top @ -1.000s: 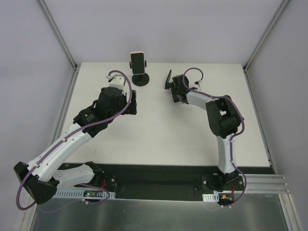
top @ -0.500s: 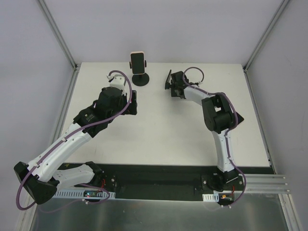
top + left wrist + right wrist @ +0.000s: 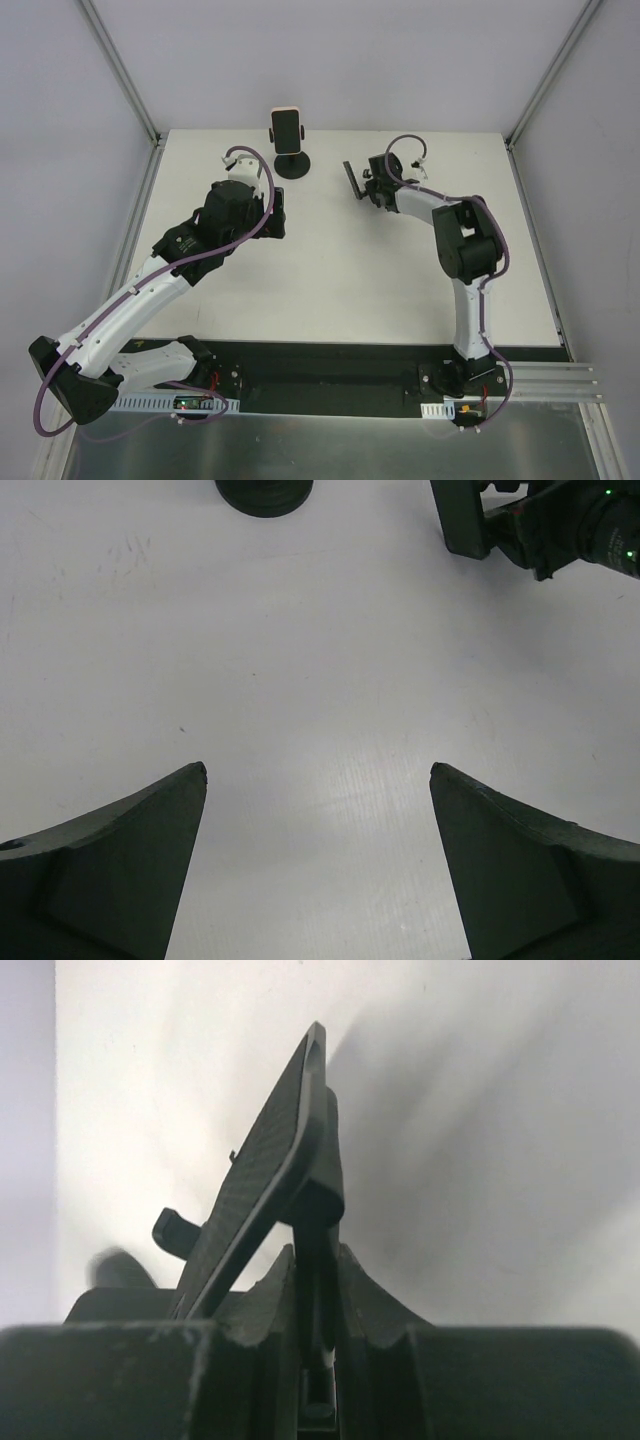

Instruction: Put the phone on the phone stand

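Swung: dark slab point(image 3: 351, 182) has turned, still edge-on, with the right wrist; it sits right of the phone stand point(image 3: 291, 164), not on it.
Right pincer point(image 3: 317, 1260): clamped on the slab's thin edge.
Left pincer point(image 3: 318, 772): spread, empty, over worktop point(image 3: 320, 670).
Risk: the narrow edge grip may let the slab pivot or slip.

- Two arms: left arm point(image 3: 150, 290) from the near left, right arm point(image 3: 465, 250) from the near right.
- Two grippers, one per arm: left gripper point(image 3: 318, 775), right gripper point(image 3: 316, 1260).
- Four fingers point(image 3: 120, 860) in all, two on each gripper.
- Two purple cables point(image 3: 246, 150), one looped along each arm.
- One phone stand point(image 3: 292, 164) at the far middle, with a single round black base and a single upright panel rimmed in pale pink.
- One dark flat slab point(image 3: 351, 180), right of the stand; cannot tell whether a phone.
- One white table point(image 3: 340, 270).
- Two metal posts point(image 3: 120, 72), at the far left and far right corners.
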`<state>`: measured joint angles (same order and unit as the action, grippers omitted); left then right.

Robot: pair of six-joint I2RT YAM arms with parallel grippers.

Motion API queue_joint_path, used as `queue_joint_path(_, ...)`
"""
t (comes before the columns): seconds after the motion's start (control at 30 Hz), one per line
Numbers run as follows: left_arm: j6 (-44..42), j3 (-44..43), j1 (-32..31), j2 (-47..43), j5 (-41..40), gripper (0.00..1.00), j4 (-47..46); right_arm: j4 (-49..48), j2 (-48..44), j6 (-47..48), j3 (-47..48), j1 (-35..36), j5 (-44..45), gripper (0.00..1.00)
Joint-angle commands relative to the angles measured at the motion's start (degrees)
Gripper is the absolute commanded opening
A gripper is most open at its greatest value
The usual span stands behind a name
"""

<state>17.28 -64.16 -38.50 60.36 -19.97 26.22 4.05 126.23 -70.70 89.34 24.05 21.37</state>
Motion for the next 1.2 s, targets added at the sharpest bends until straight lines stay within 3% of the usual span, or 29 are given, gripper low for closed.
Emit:
queue_joint_path(0.0,0.6,-0.7,0.4,-1.1,1.0,0.91,-1.5,-17.8,-12.7,37.9,-10.9,-0.8,-5.1,0.01)
queue_joint_path(0.07,0.8,-0.7,0.4,-1.0,1.4,0.91,-1.6,-23.5,-18.2,53.6,-16.1,-0.1,-9.2,0.01)
queue_joint_path(0.2,0.8,-0.6,0.4,-0.7,3.0,0.92,-2.0,-29.0,-24.6,73.3,-24.6,1.7,-22.7,0.01)
queue_joint_path(0.27,0.8,-0.4,0.4,-0.4,4.1,0.92,-2.3,-28.9,-26.3,78.8,-28.3,4.3,-23.4,0.01)
queue_joint_path(0.33,0.8,-0.2,0.5,-0.2,4.8,0.92,-2.7,-27.9,-27.9,86.6,-30.3,7.0,-21.7,0.01)
queue_joint_path(0.47,0.7,0.2,0.6,0.1,4.8,0.92,-3.1,-30.7,-28.9,95.5,-34.2,15.9,-7.9,0.01)
queue_joint_path(0.53,0.5,0.3,0.8,0.3,4.7,0.92,-3.2,-33.1,-29.6,96.8,-36.2,17.8,-3.4,0.04)
queue_joint_path(0.7,0.3,0.2,1.1,0.6,4.4,0.92,-3.2,-36.7,-30.2,97.6,-40.6,21.0,1.7,0.23)
queue_joint_path(0.8,0.6,0.3,1.4,0.3,4.8,0.92,-3.2,-36.0,-31.1,98.5,-42.7,23.5,6.0,0.40)
queue_joint_path(0.83,0.7,0.3,1.5,0.2,4.8,0.92,-3.2,-35.0,-31.7,98.4,-43.0,25.0,7.8,0.51)
queue_joint_path(0.93,0.7,0.2,2.2,0.4,5.5,0.91,-3.2,-31.4,-35.1,95.8,-46.5,27.4,12.6,0.64)
queue_joint_path(1.07,1.2,0.1,2.8,1.0,6.9,0.91,-3.2,-28.4,-41.8,90.8,-52.2,29.8,16.1,0.69)
queue_joint_path(1.13,1.4,0.2,2.7,1.3,7.6,0.91,-3.2,-23.8,-45.2,81.8,-51.7,30.6,17.8,0.72)
queue_joint_path(1.17,1.4,0.2,2.8,1.3,7.8,0.91,-3.2,-16.7,-48.9,76.9,-50.9,30.6,17.7,0.72)
